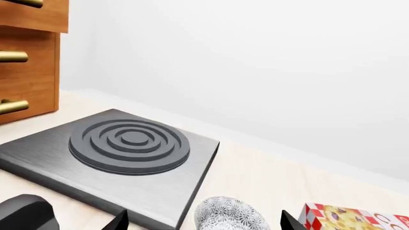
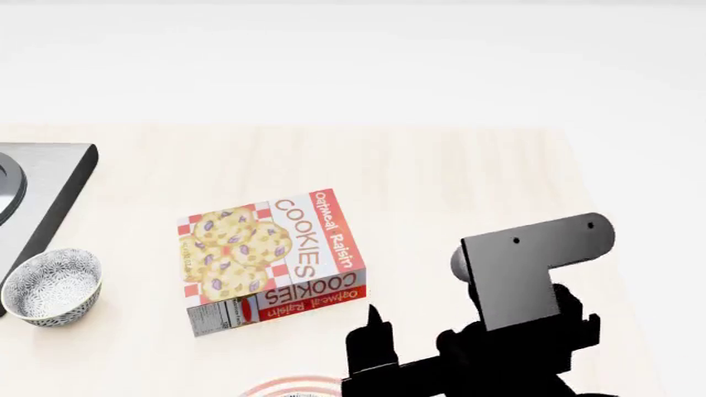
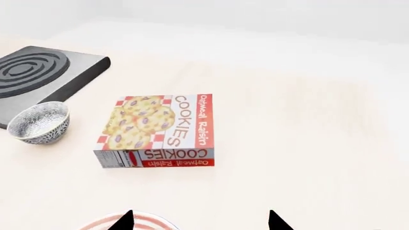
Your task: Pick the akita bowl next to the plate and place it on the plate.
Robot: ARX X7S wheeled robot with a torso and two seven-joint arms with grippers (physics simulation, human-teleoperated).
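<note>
Right hand (image 3: 199, 221) hovers low over the pale surface (image 2: 464, 182), its two black fingertips apart and nothing between them.

Only a sliver of the plate (image 3: 128, 224) shows — red rings at the near edge, on the near side of the cookie box (image 2: 273, 258).

The one patterned bowl (image 2: 52, 286) in view sits left of the cookie box, touching or just beside the grey burner slab (image 3: 48, 72); the akita bowl beside the plate is out of frame, I judge.

Best to locate it first, then descend straight over its rim with the fingers wide.

Left hand (image 1: 201, 221): dark tips apart, empty, short of the bowl.
</note>
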